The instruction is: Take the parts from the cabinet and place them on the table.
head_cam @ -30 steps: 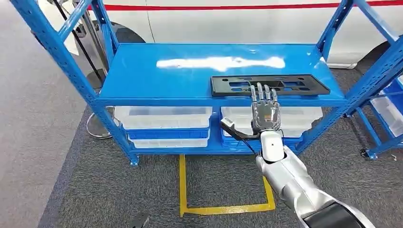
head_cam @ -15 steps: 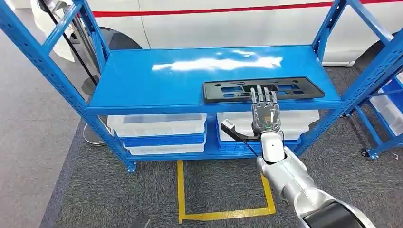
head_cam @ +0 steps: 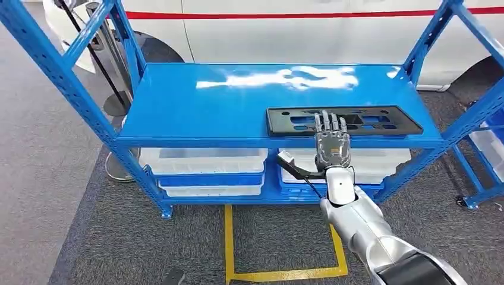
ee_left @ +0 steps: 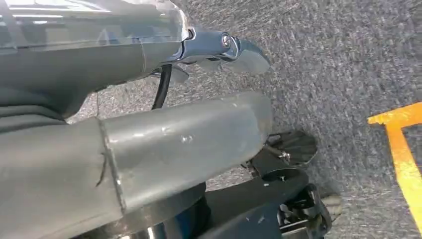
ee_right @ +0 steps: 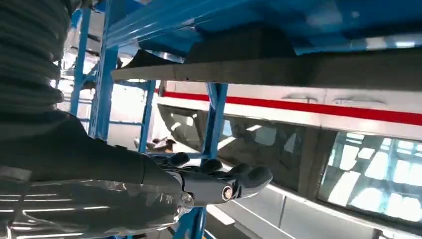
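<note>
just beyond the right robot hand (head_cam: 331,144), black part (head_cam: 343,120) on shelf (head_cam: 208,101)

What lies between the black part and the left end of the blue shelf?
Nothing: in the head view, the blue shelf is bare left of the black part.

A grey carpeted floor (head_cam: 71,237) is seen, marked with yellow tape lines (head_cam: 227,237). A blue metal shelving rack (head_cam: 89,113) is set upon it, its glossy top catching bright overhead light. White bins (head_cam: 202,160) are stored underneath. Behind, a white vehicle with a red stripe (head_cam: 309,13) is visible.
</note>
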